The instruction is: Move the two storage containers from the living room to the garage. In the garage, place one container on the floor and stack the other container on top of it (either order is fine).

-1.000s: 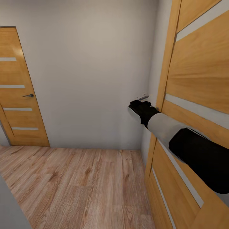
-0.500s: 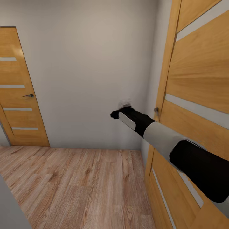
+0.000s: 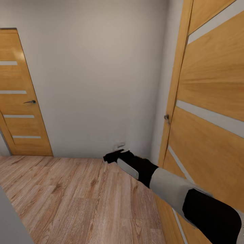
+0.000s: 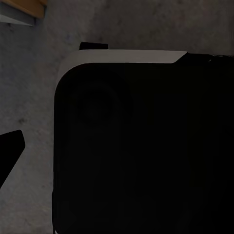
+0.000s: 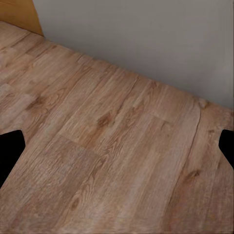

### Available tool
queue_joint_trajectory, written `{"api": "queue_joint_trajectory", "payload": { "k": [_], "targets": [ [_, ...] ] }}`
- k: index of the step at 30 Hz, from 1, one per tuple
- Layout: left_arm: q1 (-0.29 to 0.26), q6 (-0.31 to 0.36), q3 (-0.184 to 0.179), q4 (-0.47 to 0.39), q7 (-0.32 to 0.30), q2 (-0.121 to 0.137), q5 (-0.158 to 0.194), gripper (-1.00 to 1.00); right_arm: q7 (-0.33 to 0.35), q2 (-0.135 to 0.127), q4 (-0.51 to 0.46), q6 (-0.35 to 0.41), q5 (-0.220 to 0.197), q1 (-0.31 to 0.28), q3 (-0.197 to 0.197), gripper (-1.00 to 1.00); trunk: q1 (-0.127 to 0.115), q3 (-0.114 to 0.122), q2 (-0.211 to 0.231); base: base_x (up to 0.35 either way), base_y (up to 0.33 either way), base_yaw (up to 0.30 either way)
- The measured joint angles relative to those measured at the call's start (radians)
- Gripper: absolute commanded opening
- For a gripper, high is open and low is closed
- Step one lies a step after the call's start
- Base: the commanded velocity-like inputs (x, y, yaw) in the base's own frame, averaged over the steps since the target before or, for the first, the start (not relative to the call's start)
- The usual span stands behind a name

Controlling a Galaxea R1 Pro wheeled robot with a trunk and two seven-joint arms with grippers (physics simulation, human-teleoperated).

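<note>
Right gripper (image 3: 113, 156) low over wood floor (image 3: 67, 196) beside a wooden door (image 3: 210, 101), fingers spread, holding nothing.

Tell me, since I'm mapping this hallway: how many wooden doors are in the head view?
2. One door stands at the far left by the grey wall; the other door is close on the right, beside the right arm. More may lie outside the frame.

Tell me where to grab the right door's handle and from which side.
Grip the short metal lever jutting from the door near its left edge. Come from the hallway side with the open right gripper, raised from near the floor: the lever sticks out that way.
</note>
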Motion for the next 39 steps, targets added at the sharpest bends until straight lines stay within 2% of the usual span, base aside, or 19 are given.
{"api": "queue_joint_trajectory", "payload": {
  "k": [1,3,7,12,22,25,27,28,30,32,35,39],
  "targets": [
    [0.000,0.000,0.000,0.000,0.000,0.000,0.000,1.00,0.000,0.000,0.001,-0.019,-0.004,0.019,0.039,1.00,0.000,0.000,0.000,0.000,0.000,0.000],
    [0.000,0.000,0.000,0.000,0.000,0.001,0.000,1.00,0.000,0.000,0.003,-0.037,-0.005,0.031,0.073,1.00,0.000,0.000,0.000,0.000,0.000,0.000],
    [0.000,0.000,0.000,0.000,0.000,0.001,0.000,1.00,-0.001,0.000,0.005,-0.060,-0.006,0.051,0.108,1.00,0.000,0.000,0.000,0.000,0.000,0.000],
    [0.000,0.000,0.000,0.000,0.000,0.001,0.000,1.00,-0.001,0.000,0.007,-0.069,-0.006,0.074,0.116,1.00,0.000,0.000,0.000,0.000,0.000,0.000],
    [0.000,0.000,0.000,0.000,0.000,0.001,0.000,1.00,0.000,0.000,0.014,-0.069,-0.005,0.079,0.116,1.00,0.000,0.000,0.000,0.000,0.000,0.000],
    [0.000,0.000,0.000,0.000,0.000,0.001,0.000,1.00,0.000,0.000,0.026,-0.076,0.001,0.119,0.115,1.00,0.000,0.000,0.000,0.000,0.000,0.000],
    [0.000,0.000,0.000,0.000,0.001,0.001,0.000,1.00,0.008,0.000,0.105,-0.128,0.005,0.202,0.114,1.00,0.000,0.000,0.000,0.000,0.000,0.000],
    [0.000,0.000,0.000,0.000,0.001,0.001,0.000,1.00,0.013,0.000,0.125,-0.140,0.010,0.214,0.115,1.00,0.000,0.000,0.000,0.000,0.000,0.000],
    [0.000,0.000,0.000,0.000,0.001,0.001,0.000,1.00,0.057,0.000,0.203,-0.181,0.042,0.258,0.121,1.00,0.000,0.000,0.000,0.000,0.000,0.000],
    [0.000,0.000,0.000,0.000,0.001,0.001,0.000,1.00,0.138,0.000,0.302,-0.240,0.097,0.311,0.133,1.00,0.000,0.000,0.000,0.000,0.000,0.000],
    [0.000,0.000,0.000,0.000,0.001,0.001,0.001,1.00,0.203,0.000,0.387,-0.301,0.125,0.351,0.139,1.00,0.000,0.000,0.000,0.000,0.000,0.000],
    [0.000,0.000,0.000,0.000,0.001,0.001,0.001,1.00,0.245,0.000,0.483,-0.363,0.136,0.400,0.141,1.00,0.000,0.000,0.000,0.000,0.000,0.000]
  ]
}}
